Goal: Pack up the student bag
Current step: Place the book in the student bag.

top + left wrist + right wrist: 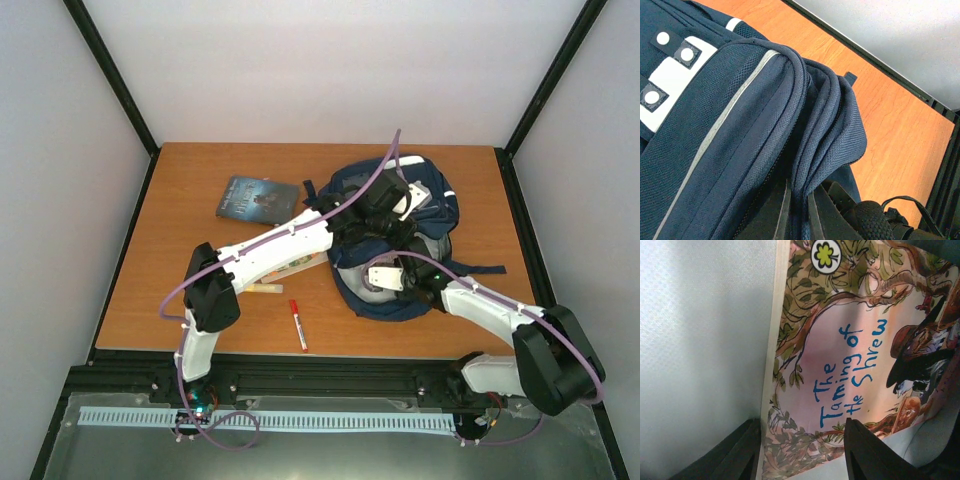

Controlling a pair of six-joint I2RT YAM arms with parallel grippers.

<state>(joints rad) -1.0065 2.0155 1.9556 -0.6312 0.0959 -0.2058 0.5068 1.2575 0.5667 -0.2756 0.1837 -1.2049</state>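
you're loading the bag [445, 205], lying right of the bench's middle. left gripper [797, 205] is clamping its rim; right gripper [800, 452], jaws half apart, gripping nothing, is hovering over the book [850, 355] inside. next, probably backing out for the pen [298, 325].

Book [257, 197] left of the student bag [385, 305], marker [298, 325] well in front of book.
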